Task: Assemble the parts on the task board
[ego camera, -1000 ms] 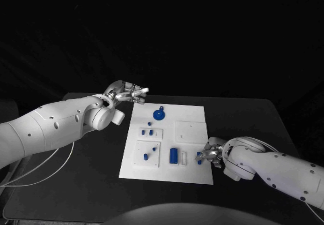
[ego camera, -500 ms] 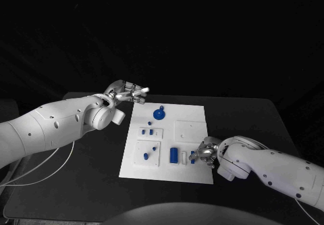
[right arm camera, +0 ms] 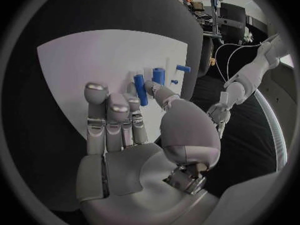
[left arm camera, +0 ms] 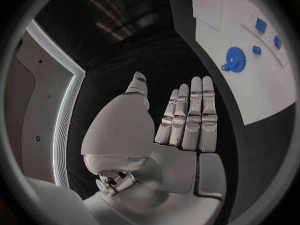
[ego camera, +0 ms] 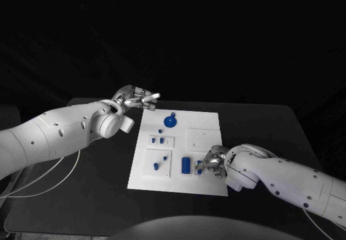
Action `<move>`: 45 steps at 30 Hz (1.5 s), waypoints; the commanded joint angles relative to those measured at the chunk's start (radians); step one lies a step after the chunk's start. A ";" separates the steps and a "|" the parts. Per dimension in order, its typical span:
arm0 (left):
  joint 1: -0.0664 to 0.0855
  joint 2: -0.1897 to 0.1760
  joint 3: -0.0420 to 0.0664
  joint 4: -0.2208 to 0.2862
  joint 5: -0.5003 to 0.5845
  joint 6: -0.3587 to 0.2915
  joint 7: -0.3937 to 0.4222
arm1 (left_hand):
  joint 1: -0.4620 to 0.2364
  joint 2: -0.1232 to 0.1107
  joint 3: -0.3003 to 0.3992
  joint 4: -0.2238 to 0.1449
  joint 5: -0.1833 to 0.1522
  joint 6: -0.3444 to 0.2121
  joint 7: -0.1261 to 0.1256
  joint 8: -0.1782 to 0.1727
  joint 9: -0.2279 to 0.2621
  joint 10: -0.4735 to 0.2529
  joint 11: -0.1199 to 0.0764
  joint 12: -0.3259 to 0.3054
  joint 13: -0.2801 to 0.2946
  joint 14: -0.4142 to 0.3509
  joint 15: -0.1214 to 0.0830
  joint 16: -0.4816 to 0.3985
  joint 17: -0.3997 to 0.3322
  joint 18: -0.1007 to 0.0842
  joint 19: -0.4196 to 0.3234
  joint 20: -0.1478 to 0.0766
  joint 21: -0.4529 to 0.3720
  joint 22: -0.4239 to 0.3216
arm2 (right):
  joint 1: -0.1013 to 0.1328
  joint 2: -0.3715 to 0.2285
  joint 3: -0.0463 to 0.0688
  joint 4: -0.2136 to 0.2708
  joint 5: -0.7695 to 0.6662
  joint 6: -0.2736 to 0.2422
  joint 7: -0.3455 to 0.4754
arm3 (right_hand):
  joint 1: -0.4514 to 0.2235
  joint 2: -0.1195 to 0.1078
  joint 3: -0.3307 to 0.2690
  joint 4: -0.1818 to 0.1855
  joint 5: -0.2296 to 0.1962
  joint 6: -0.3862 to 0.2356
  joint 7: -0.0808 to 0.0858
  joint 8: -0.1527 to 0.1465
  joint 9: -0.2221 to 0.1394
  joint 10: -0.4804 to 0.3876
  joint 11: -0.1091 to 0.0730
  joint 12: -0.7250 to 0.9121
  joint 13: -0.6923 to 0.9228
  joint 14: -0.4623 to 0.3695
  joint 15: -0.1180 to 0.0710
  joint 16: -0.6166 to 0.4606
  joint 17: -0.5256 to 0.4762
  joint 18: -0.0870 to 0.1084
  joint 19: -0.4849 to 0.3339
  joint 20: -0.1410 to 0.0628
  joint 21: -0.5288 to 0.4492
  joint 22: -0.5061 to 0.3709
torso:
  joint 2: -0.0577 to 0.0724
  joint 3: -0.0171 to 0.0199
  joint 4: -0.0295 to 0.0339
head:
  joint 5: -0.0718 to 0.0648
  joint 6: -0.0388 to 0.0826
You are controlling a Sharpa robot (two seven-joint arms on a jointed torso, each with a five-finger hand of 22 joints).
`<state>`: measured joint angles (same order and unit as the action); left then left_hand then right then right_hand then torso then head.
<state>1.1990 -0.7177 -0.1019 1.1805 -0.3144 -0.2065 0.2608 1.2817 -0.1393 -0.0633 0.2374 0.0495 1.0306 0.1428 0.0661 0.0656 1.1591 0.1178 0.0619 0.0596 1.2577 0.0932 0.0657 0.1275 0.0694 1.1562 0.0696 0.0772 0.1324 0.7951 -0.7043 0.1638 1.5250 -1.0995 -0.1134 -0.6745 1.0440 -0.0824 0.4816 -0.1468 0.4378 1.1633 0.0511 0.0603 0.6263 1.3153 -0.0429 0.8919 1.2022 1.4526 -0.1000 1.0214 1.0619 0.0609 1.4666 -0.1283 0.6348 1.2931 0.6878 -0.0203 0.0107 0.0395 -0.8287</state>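
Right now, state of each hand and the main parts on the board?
left hand: open, empty, off the board's far left corner
right hand: closed on a small blue part, fingers over the board's near right part
blue gear: flat on the task board
blue cylinder: lying on the board, untouched

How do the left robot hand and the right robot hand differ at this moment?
The left robot hand hangs off the task board, beyond its far left corner; the right robot hand is over the board's near right part, beside the blue cylinder. Only the left looks empty, fingers extended.
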 commanded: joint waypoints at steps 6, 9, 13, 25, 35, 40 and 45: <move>0.001 0.002 0.001 0.003 -0.004 0.018 0.002 | -0.003 0.013 0.001 -0.007 -0.001 -0.008 0.000 -0.001 0.000 0.000 0.000 -0.002 0.001 -0.005 -0.003 -0.002 0.002 -0.012 0.006 0.001 0.003 -0.002 | 0.000 0.014 0.000 -0.020 -0.025 0.050 -0.009 | 0.034 0.027 0.132 -0.138 0.004 0.008 -0.001 0.004 -0.001 0.002 -0.005 -0.008 -0.002 0.000 -0.001 -0.003 -0.001 0.006 0.047 0.005 -0.006 0.002 | 0.000 -0.0001 -0.0002 | 0.004 -0.003; 0.001 0.002 0.001 0.003 -0.004 0.018 0.002 | -0.003 0.013 0.001 -0.007 -0.001 -0.008 0.000 -0.001 0.000 0.000 0.000 -0.002 0.001 -0.005 -0.003 -0.002 0.002 -0.012 0.006 0.001 0.003 -0.002 | 0.000 0.018 0.000 -0.025 -0.026 0.058 -0.011 | 0.035 0.027 0.130 -0.138 0.002 0.008 -0.001 0.004 -0.002 0.001 -0.005 -0.010 -0.003 0.000 -0.001 -0.004 -0.001 0.006 0.047 0.005 -0.006 0.003 | 0.000 0.0007 -0.0013 | 0.005 -0.003; 0.001 0.002 0.001 0.003 -0.004 0.019 0.001 | -0.007 0.019 0.001 -0.016 -0.001 -0.008 0.000 -0.002 0.000 0.001 0.000 -0.002 0.001 -0.005 -0.003 -0.002 0.003 -0.011 0.007 0.001 0.003 -0.002 | 0.000 0.023 -0.001 -0.030 -0.026 0.067 -0.012 | 0.036 0.027 0.126 -0.138 0.003 0.008 -0.001 0.004 -0.005 0.000 -0.005 -0.011 -0.005 -0.001 -0.001 -0.005 -0.002 0.006 0.047 0.005 -0.010 0.003 | 0.000 0.0007 -0.0009 | 0.005 -0.003; 0.001 0.003 0.001 0.002 -0.006 0.019 -0.002 | -0.021 0.043 -0.003 -0.061 0.000 -0.007 0.000 -0.001 0.000 0.003 0.000 -0.002 0.001 -0.007 -0.003 -0.003 0.014 -0.010 0.006 0.003 0.004 -0.003 | 0.000 0.027 -0.002 -0.036 0.003 0.065 -0.006 | 0.040 0.047 -0.005 -0.131 -0.029 0.008 -0.011 0.005 0.017 -0.001 -0.007 -0.010 -0.008 0.001 0.000 -0.005 0.000 0.003 0.048 0.006 -0.021 0.002 | 0.000 0.0008 -0.0012 | 0.009 -0.006; 0.001 0.002 0.000 0.001 -0.007 0.019 -0.005 | -0.020 0.039 0.000 -0.054 0.000 -0.007 0.000 -0.001 0.000 0.003 0.000 -0.002 0.001 -0.007 -0.003 -0.002 0.014 -0.010 0.006 0.003 0.004 -0.003 | 0.000 0.025 -0.002 -0.029 0.005 0.066 -0.005 | 0.044 0.058 -0.047 -0.131 -0.033 0.008 -0.015 0.004 0.019 -0.004 -0.007 -0.011 -0.011 0.001 -0.001 -0.006 0.000 0.001 0.049 0.005 -0.022 0.000 | 0.000 0.0002 -0.0012 | 0.009 -0.008; 0.001 0.003 0.000 0.001 -0.008 0.019 -0.005 | -0.020 0.039 0.000 -0.054 0.000 -0.007 0.000 -0.001 0.000 0.003 0.000 -0.002 0.001 -0.007 -0.003 -0.002 0.014 -0.010 0.006 0.003 0.004 -0.003 | 0.000 0.026 -0.002 -0.030 0.004 0.058 -0.004 | 0.028 0.061 -0.072 -0.112 -0.142 0.007 -0.030 0.002 0.006 -0.002 -0.011 -0.007 -0.010 0.002 -0.003 -0.007 0.000 0.000 0.049 0.005 -0.025 -0.002 | 0.000 0.0004 -0.0011 | 0.009 -0.007; 0.001 0.002 0.000 0.000 -0.008 0.019 -0.006 | -0.020 0.039 0.000 -0.054 0.000 -0.007 0.000 -0.001 0.000 0.003 0.000 -0.002 0.001 -0.007 -0.003 -0.002 0.014 -0.010 0.006 0.003 0.004 -0.003 | 0.000 0.027 -0.002 -0.033 0.004 0.050 0.000 | 0.009 0.029 -0.107 -0.016 -0.373 0.017 -0.029 0.004 -0.066 0.002 -0.009 0.000 -0.008 0.003 -0.003 -0.007 0.001 -0.001 0.050 0.004 -0.026 -0.007 | 0.000 0.0005 -0.0011 | 0.009 -0.006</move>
<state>1.1989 -0.7175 -0.1021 1.1793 -0.3169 -0.2005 0.2515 1.2644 -0.0985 -0.0667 0.1801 0.0495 1.0306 0.1428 0.0660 0.0656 1.1591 0.1179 0.0618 0.0596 1.2577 0.0931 0.0657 0.1402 0.0695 1.1562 0.0696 0.0772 0.1308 0.7993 -0.6803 0.1646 1.4921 -1.0977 -0.0726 -0.6791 1.0650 -0.0279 0.3765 -0.1731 0.0772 1.1767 0.0231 0.0660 0.5714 1.3143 -0.0490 0.8889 1.1944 1.4518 -0.0991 1.0215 1.0626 0.0608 1.4666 -0.1283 0.6131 1.2865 0.6878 -0.0198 0.0097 0.0487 -0.8357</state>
